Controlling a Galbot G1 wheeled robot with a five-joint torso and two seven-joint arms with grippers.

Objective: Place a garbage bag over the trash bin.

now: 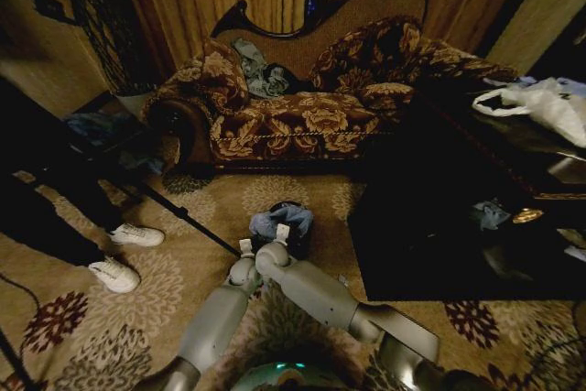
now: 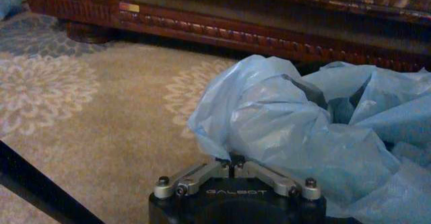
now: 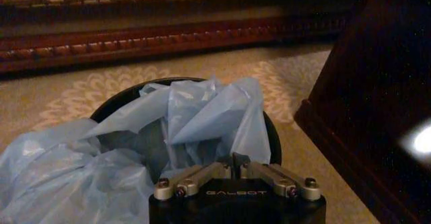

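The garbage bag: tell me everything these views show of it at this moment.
The garbage bag is thin, pale blue, slightly glossy film, crumpled into loose folds and peaks. It sits bunched over the mouth of the trash bin, partly inside, with one side spilling over the rim, so the far rim shows bare; it is not spread around the bin. The left gripper and the right gripper are each shut on an edge of the film. The bin stands on patterned carpet before the sofa.

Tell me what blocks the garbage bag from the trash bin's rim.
Nothing visible does. The garbage bag already sits bunched in and over the trash bin, and the left hand and right hand are both shut on its film at the rim.
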